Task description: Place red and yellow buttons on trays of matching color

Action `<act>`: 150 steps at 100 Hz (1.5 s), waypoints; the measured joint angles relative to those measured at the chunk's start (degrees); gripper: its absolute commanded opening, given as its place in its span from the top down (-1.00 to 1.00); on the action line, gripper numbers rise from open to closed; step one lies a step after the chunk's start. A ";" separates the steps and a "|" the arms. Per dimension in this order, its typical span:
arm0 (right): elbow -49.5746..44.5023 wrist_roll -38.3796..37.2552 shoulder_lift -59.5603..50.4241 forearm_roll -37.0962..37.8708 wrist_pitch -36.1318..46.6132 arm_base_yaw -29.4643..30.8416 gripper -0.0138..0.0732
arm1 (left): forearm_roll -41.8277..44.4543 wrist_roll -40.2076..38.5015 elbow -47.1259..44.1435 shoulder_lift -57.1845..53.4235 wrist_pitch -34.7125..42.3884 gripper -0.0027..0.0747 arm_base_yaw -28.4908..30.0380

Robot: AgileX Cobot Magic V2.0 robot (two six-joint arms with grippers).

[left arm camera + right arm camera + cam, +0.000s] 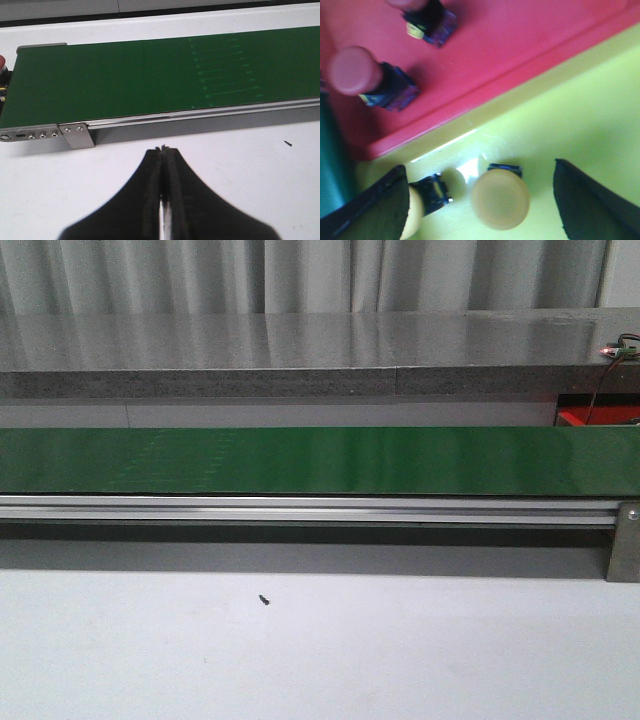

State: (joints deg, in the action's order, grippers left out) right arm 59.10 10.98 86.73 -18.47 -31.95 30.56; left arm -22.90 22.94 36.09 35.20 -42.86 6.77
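Right fingers (pixel 477 200) stood released over the yellow tray (pixel 580 110), straddling a yellow button (pixel 500 199); lifting carelessly might topple it. Left fingers (pixel 162 150) clenched, empty.

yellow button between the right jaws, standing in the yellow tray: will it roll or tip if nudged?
The yellow button probably tips: it has a round domed cap and appears to stand upright. Its small squarish dark base may stop a full roll. The yellow tray looks glossy, so it may also slide.

Even, bright light; soft glare streaks the green belt (pixel 320 460). The right wrist view is blurred and oversaturated, with a white highlight on the yellow tray (pixel 580 115).
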 measured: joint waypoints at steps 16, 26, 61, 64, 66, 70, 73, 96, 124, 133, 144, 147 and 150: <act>0.00 0.10 -4.77 0.46 -1.04 -3.97 -0.24 | 0.00 0.00 0.00 0.00 0.00 0.98 0.00; -0.14 0.10 -6.28 0.46 -2.22 -7.17 0.26 | 0.00 0.00 0.00 0.00 0.00 0.98 0.00; -1.99 0.10 -10.42 0.65 -3.40 -17.52 0.97 | 0.00 0.00 0.00 0.00 0.00 0.98 0.00; -2.74 0.10 -11.13 0.65 -2.96 -18.25 0.97 | 0.00 0.00 0.00 0.00 0.00 0.98 0.00; -3.27 0.10 -11.44 0.65 -2.53 -18.79 0.97 | 0.00 0.00 0.00 0.00 0.00 0.98 0.00; -4.29 0.10 -12.49 0.65 -1.72 -19.86 0.97 | 0.00 0.00 0.00 0.00 0.00 0.98 0.00; -5.48 0.10 -13.29 0.65 -0.67 -20.51 0.97 | 0.00 0.00 0.00 0.00 0.00 0.98 0.00; -15.07 0.33 -22.01 1.12 7.96 -23.41 0.97 | 0.00 0.00 0.00 0.00 0.00 0.98 0.00; -25.84 0.46 -33.89 2.63 15.08 -27.56 0.97 | 0.00 0.00 0.00 0.00 0.00 0.98 0.00; -28.68 0.46 -38.52 2.63 15.68 -28.49 0.97 | 0.00 0.00 0.00 0.00 0.00 0.98 0.00; -31.89 0.46 -44.98 2.63 16.15 -28.72 0.97 | 0.00 0.00 0.00 0.00 0.00 0.98 0.00; -32.65 0.46 -46.60 2.63 16.15 -28.72 0.97 | 0.00 0.00 0.00 0.00 0.00 0.98 0.00; -33.37 0.46 -48.17 2.63 16.15 -28.72 0.97 | 0.00 0.00 0.00 0.00 0.00 0.98 0.00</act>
State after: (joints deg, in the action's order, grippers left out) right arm 25.73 11.44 38.56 -15.84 -15.81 1.84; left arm -22.90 22.94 36.09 35.20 -42.86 6.77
